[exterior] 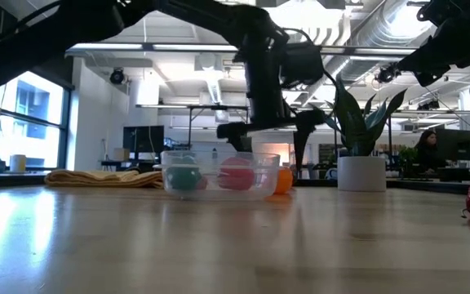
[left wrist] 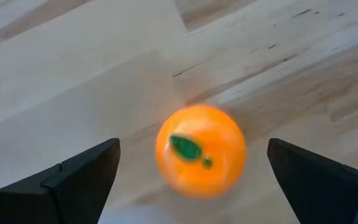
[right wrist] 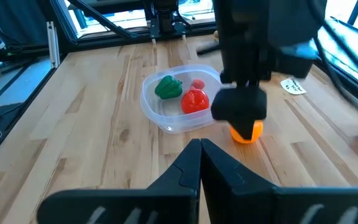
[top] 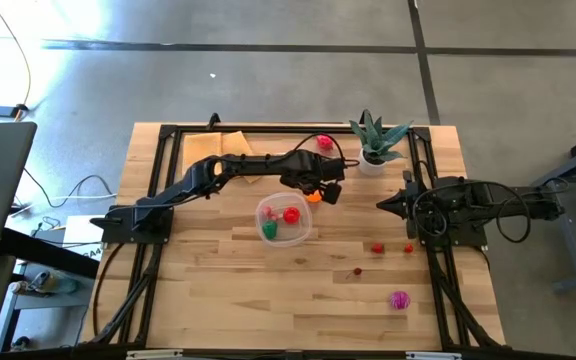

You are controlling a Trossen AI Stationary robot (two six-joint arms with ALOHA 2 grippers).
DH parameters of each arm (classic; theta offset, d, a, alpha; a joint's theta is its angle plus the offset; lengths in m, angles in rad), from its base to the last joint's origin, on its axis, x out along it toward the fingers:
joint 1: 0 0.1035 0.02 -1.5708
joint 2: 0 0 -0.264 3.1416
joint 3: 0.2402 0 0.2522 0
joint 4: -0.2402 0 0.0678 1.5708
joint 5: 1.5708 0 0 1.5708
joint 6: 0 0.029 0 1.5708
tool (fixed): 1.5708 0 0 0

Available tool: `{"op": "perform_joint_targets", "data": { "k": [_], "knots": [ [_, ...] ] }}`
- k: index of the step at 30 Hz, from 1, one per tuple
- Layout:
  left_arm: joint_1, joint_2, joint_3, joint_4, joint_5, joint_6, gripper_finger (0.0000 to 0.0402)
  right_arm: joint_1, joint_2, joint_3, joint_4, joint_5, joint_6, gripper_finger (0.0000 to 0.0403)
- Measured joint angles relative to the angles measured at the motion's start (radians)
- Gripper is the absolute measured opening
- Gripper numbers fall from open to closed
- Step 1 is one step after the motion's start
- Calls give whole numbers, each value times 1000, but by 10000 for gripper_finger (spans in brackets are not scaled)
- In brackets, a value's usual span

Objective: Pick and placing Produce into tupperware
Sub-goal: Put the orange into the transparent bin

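Orange and round, the toy fruit [left wrist: 201, 151] lies on the wooden counter [top: 268, 290] directly under the left pincer [top: 330, 193], whose two dark fingers [left wrist: 73, 180] stand wide apart on both sides of it and do not touch it. I judge this wide opening is made so the fingers can pass down around the fruit before they close. Just beside the fruit is the clear plastic container [top: 284, 222], which already holds a red piece [right wrist: 195, 100], a green piece [right wrist: 168, 88] and a smaller reddish one; its place so near makes the carry short. Farther away, small red pieces [top: 377, 247] and a magenta one [top: 399, 299] lie loose on the counter, well apart from the container, and another magenta piece [top: 324, 142] lies near the potted plant [top: 373, 140]. A folded tan cloth [top: 230, 143] rests at the far edge. The right pincer [right wrist: 201, 149] waits at the right side with its fingers pressed together and holding nothing.
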Motion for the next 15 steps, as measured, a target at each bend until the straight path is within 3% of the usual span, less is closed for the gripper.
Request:
{"op": "perform_joint_targets", "data": {
  "k": [5,15],
  "knots": [
    [0,34,-3,21,58,21,397,0,0,0,-1,0,0,0],
    [0,33,-2,22,50,25,397,0,0,0,0,1,0,0]
  ]
}}
